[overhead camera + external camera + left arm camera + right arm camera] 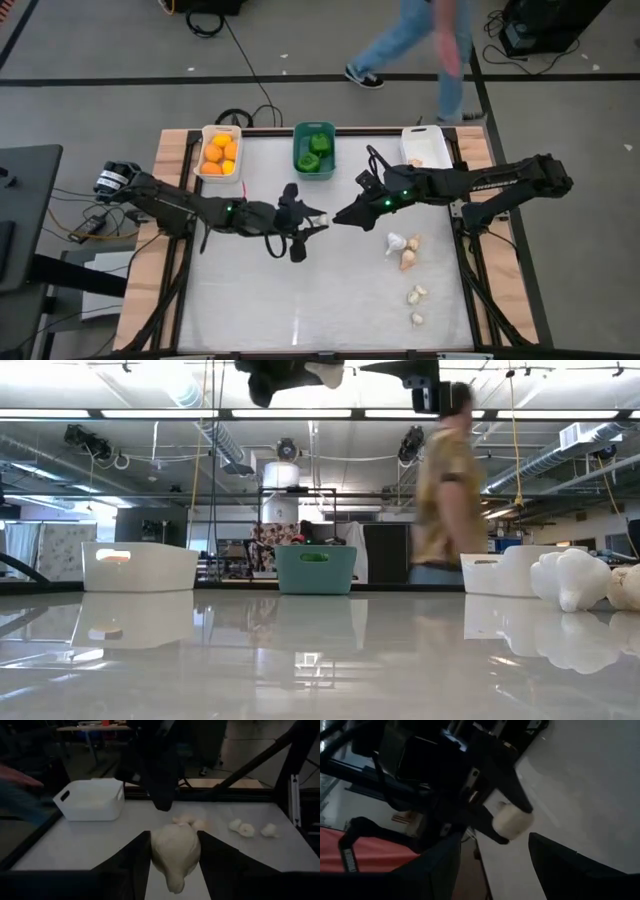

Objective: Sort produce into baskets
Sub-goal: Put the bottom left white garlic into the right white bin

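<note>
My left gripper (316, 218) hovers over the middle of the table, shut on a pale garlic bulb (175, 851). My right gripper (338, 216) faces it from the table's right, open, its fingertips just short of the bulb (513, 822) with nothing between them. Both are high above the tabletop in the low view, bulb (326, 372) included. At the far edge stand three baskets: a white one (204, 150) with orange fruits, a teal one (300, 150) with green peppers, and a white one (428, 143). Several more garlic bulbs (405, 252) lie on the table's right side. My left gripper pinches the garlic bulb by two opposite sides (156, 851) between its two fingers. The fingers (131, 862) come nearly level from the table's left. The bulb is lifted clear of the table, its narrow end (175, 884) pointing down below the fingers.
A person (420, 45) walks past beyond the table's far edge, also seen in the low view as a person (445, 490) behind the baskets. Loose bulbs (417, 306) lie near the right front. The near left of the tabletop (240, 300) is bare.
</note>
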`<act>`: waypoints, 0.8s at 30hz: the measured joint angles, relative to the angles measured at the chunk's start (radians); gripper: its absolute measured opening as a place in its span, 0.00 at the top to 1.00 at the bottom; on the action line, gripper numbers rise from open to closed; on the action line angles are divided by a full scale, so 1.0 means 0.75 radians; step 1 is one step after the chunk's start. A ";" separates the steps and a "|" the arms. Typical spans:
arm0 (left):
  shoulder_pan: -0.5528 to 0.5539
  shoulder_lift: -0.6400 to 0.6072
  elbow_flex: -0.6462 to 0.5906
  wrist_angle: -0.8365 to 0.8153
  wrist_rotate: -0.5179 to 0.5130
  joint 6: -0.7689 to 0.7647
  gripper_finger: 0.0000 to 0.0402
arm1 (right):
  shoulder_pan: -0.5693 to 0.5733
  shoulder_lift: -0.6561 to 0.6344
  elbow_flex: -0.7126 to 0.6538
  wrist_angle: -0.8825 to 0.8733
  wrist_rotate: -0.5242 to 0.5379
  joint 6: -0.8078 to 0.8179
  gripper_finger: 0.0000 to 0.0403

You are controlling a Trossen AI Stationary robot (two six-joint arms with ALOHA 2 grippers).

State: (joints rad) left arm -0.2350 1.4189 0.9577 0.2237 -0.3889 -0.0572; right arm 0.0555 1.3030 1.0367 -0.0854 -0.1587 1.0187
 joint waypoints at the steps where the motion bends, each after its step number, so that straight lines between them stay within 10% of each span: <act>1: 0.003 0.000 0.000 0.006 0.000 0.003 0.61 | 0.000 0.001 0.000 0.004 0.002 0.005 0.39; 24: 0.009 0.000 0.000 0.167 -0.001 0.181 0.61 | -0.023 0.116 -0.002 0.196 -0.034 0.025 0.40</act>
State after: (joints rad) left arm -0.2279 1.4189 0.9577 0.3489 -0.3897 0.0788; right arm 0.0382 1.3899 1.0355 0.0614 -0.1845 1.0375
